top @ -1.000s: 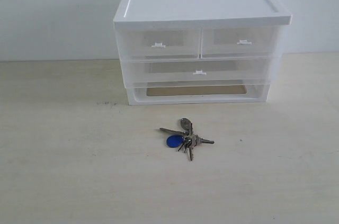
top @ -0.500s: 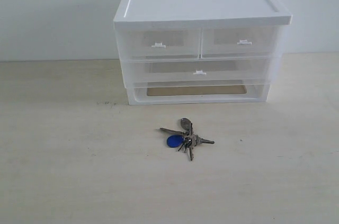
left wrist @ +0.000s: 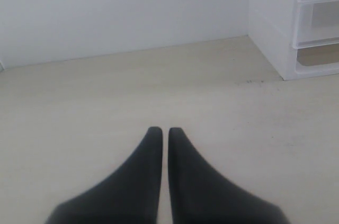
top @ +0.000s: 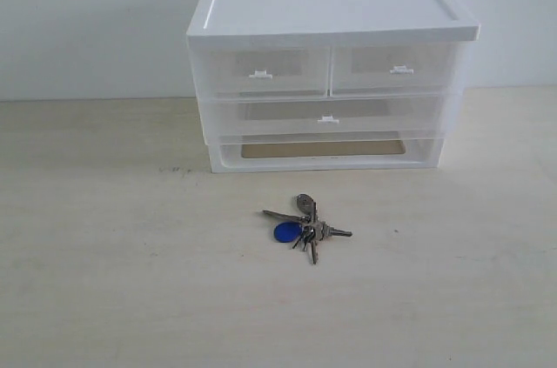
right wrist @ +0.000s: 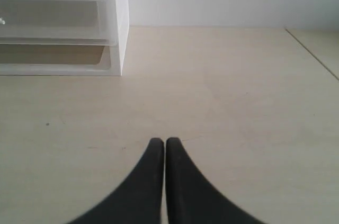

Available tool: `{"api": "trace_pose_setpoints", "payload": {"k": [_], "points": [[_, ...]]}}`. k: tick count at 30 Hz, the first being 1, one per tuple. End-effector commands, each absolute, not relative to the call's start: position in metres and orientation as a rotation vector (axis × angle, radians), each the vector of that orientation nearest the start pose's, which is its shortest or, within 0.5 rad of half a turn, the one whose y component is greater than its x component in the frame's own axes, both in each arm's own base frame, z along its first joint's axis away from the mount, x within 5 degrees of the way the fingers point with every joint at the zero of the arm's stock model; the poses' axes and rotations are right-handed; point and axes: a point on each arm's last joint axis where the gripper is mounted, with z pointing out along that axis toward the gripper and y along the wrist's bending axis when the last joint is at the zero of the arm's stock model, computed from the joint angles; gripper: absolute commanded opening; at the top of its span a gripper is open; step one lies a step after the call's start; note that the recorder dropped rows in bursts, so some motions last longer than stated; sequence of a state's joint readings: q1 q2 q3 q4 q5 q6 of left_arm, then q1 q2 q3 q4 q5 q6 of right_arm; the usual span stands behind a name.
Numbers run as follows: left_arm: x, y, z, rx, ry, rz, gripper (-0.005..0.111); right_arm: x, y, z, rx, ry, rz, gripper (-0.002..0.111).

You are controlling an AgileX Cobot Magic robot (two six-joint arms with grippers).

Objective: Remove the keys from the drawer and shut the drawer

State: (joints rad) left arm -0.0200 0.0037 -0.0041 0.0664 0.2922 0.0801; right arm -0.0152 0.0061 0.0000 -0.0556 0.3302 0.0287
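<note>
The keys, silver on a ring with a round blue fob, lie on the table in front of the cabinet. The drawer, upper right with a small white tab, sits pushed in flush with its left twin. Neither arm shows in the exterior view. My left gripper is shut with nothing between its black fingers, well above bare table, left of the cabinet's side. My right gripper is shut and empty too, with the cabinet's right corner ahead of it.
The left small drawer and the full-width drawer are pushed in. The bottom slot of the cabinet is open with no drawer. A white wall stands behind. A table seam runs at the right.
</note>
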Motion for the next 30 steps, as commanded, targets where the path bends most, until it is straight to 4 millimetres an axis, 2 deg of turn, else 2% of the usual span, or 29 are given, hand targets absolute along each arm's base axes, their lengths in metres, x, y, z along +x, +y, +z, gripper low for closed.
{"api": "trace_pose_setpoints", "payload": {"k": [1,30], "points": [[0.0546,0.001,0.1871,0.12,1.769,0.105,0.004,0.0537,-0.0027,0.1834,0.019,1.813,-0.04,0.0],[0.0546,0.0009,0.1871,0.119,1.769,0.103,0.004,0.0537,-0.0027,0.1834,0.025,1.813,-0.035,0.0]]}}
